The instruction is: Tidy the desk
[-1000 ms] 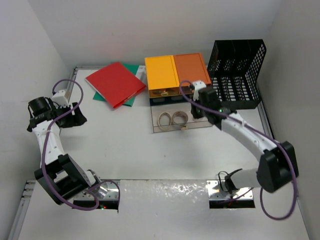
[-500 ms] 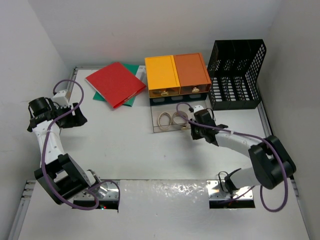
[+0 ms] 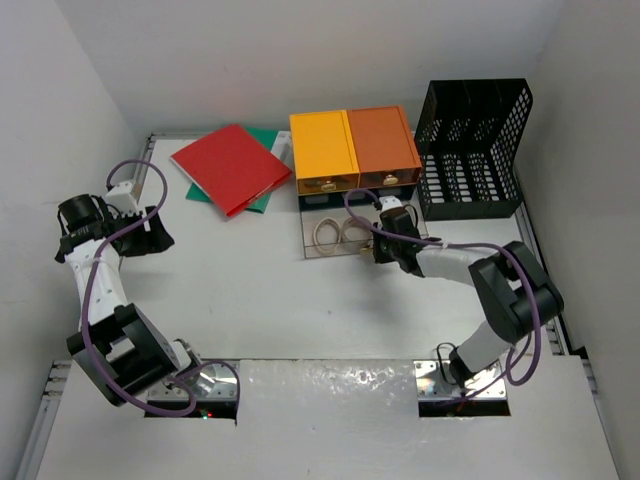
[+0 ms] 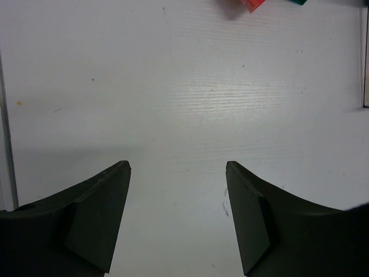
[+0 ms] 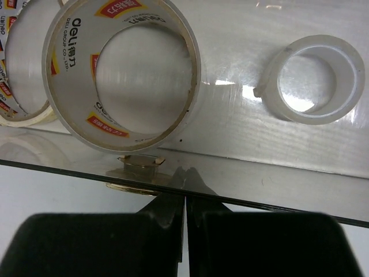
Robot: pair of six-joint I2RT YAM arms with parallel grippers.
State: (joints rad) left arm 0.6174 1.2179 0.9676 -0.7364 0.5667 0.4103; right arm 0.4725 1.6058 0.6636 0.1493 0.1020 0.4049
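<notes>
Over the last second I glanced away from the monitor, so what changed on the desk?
The right gripper drew back from the orange drawer box toward the robot and now sits shut at the front edge of the pulled-out clear drawer. The left gripper, tape rolls, red folder and black rack stayed put.

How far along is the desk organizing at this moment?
Done: tape rolls lie in the pulled-out clear drawer. In hand: the right gripper, shut, sits at the drawer's front edge, likely to push it in. To do: the red folder and green folder lie flat on the desk, outside the black mesh file rack. The left gripper hangs open over the desk.
</notes>
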